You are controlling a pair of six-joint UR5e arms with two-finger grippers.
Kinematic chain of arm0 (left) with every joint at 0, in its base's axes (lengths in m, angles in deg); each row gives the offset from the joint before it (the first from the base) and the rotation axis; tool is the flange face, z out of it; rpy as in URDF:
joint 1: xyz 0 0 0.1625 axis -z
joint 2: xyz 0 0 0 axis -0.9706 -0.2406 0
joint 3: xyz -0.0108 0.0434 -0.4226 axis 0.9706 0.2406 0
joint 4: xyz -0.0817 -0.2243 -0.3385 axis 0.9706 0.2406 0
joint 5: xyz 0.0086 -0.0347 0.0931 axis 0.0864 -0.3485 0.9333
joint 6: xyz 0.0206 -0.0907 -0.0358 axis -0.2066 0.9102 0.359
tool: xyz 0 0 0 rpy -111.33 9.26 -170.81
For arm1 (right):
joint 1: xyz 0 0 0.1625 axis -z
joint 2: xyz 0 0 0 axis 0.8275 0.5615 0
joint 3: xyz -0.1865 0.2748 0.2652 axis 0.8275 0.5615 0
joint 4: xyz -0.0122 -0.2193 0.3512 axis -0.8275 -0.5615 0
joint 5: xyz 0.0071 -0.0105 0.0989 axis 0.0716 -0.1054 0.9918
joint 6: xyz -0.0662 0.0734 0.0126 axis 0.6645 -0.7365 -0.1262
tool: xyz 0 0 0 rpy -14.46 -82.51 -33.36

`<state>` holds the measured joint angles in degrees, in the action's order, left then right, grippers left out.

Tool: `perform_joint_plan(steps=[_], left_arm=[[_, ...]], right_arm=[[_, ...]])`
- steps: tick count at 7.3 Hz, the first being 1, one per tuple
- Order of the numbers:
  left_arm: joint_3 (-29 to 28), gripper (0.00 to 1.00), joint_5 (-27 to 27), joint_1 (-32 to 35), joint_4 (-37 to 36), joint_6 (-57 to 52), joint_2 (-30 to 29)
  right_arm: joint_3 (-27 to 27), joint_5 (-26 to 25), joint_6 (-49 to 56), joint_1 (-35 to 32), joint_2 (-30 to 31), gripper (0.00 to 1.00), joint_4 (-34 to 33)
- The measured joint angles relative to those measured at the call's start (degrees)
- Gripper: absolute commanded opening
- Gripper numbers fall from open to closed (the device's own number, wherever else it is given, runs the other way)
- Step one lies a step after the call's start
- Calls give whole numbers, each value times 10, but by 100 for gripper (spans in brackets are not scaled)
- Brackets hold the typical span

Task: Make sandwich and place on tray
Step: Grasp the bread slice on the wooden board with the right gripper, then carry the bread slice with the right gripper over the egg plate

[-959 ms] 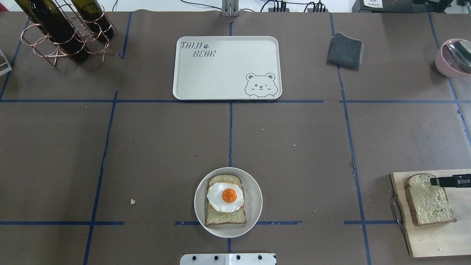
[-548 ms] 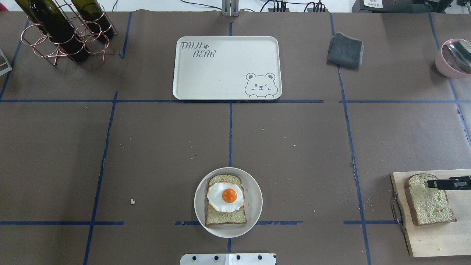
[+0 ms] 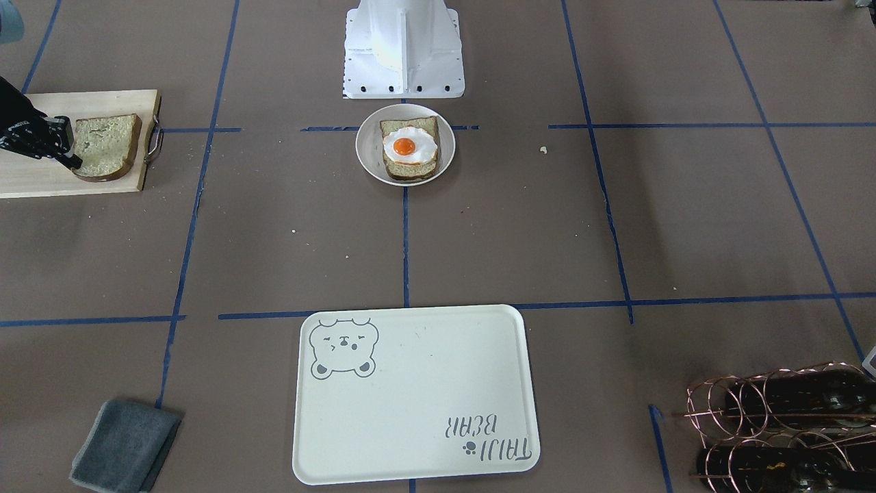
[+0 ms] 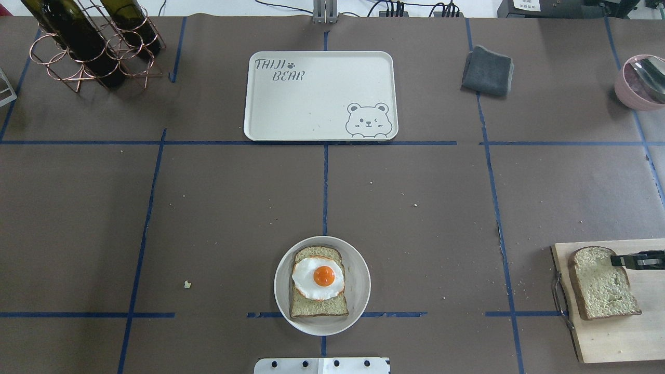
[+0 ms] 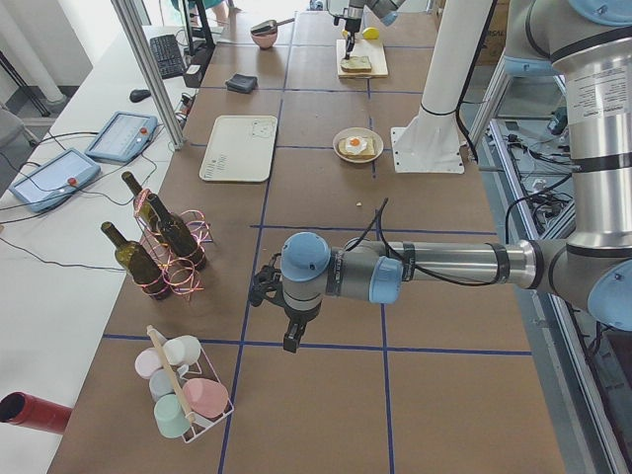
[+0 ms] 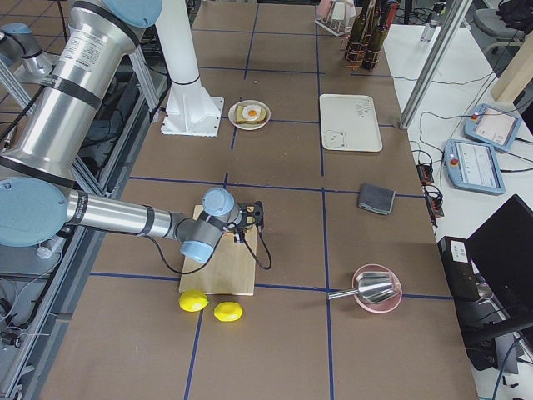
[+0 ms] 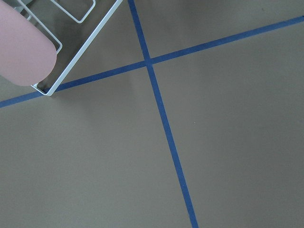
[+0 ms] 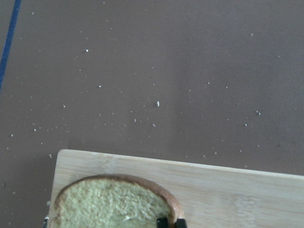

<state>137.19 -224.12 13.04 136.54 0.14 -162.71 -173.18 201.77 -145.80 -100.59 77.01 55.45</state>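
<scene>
One bread slice on the board is pinched by right fingers; left fingers, empty, cannot tell whether open or closed.

This is a robotics lab — a brown-papered tabletop gridded in blue tape, teach pendants and a keyboard on the white side bench, aluminium posts alongside.

Table: brown paper cover, evenly lit, soft shadows | blue tape lines cut it into big rectangles | crumbs are scattered about | black cables trail off the far edge | alongside sits a white bench with a keyboard and control tablets | an aluminium post rises at the table's edge
</scene>
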Motion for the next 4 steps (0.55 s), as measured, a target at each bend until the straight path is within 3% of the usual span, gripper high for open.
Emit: perform_joint_plan(steps=[2, 4], left_arm=[[0, 100, 0, 0, 3, 0, 0], [-2, 100, 0, 0, 7, 0, 0]], right_arm=[[-3, 35, 3, -12, 2, 0, 22], [-17, 136, 2, -74, -2, 0, 40]])
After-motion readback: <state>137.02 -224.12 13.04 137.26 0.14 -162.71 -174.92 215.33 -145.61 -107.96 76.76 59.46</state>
